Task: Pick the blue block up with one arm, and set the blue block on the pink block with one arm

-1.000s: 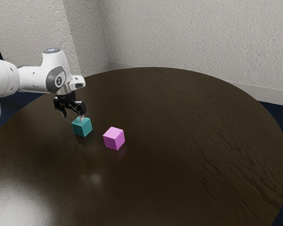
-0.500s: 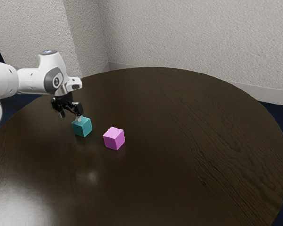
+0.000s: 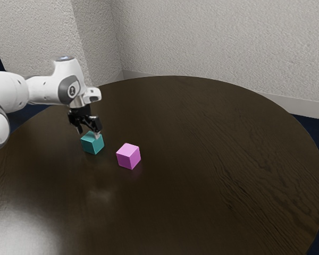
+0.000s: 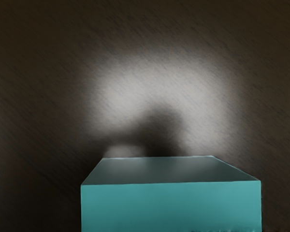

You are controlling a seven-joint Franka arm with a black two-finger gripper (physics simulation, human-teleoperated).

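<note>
Table (image 3: 228,159) dark wood-grain, glossy; blue block (image 3: 92,143) smooth, matt; wall (image 3: 228,37) rough.

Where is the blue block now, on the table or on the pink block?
On the table: the blue block sits flat on it, beside the pink block and apart from it.

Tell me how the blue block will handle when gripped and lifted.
The blue block looks rigid, with flat parallel sides, so it would probably hold steady in the hand. Its smooth faces might slip. Sitting flat on the table, it likely slides rather than rolls.
</note>
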